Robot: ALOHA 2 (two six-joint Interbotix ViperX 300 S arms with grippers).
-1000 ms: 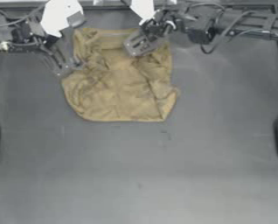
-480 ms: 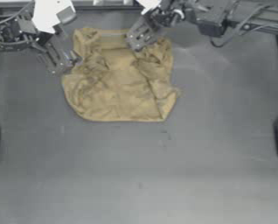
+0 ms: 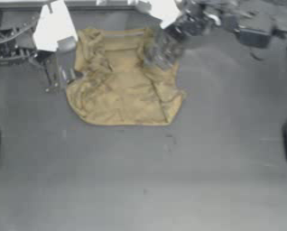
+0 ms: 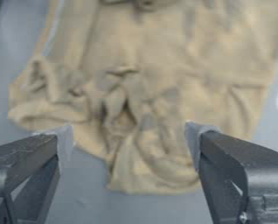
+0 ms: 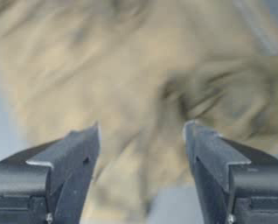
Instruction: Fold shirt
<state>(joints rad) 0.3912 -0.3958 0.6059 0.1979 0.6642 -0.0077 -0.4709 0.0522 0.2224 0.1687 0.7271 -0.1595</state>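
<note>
Top view | shirt (image 3: 125, 85) rumpled | both grippers spread | no legible writing

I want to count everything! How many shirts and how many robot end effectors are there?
Shirts: 1, the tan shirt, crumpled on the table
End effectors: 2, the left end effector and the right end effector, both open
Total: 3

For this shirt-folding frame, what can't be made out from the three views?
- Shirt, top view: blurred right gripper hides part of the upper right.
- Right gripper, top view: blurred over the shirt's upper right; contact unclear.
- Left gripper, top view: smeared at the shirt's left edge.
- Right wrist view: cloth blurred, folds unreadable.
</note>
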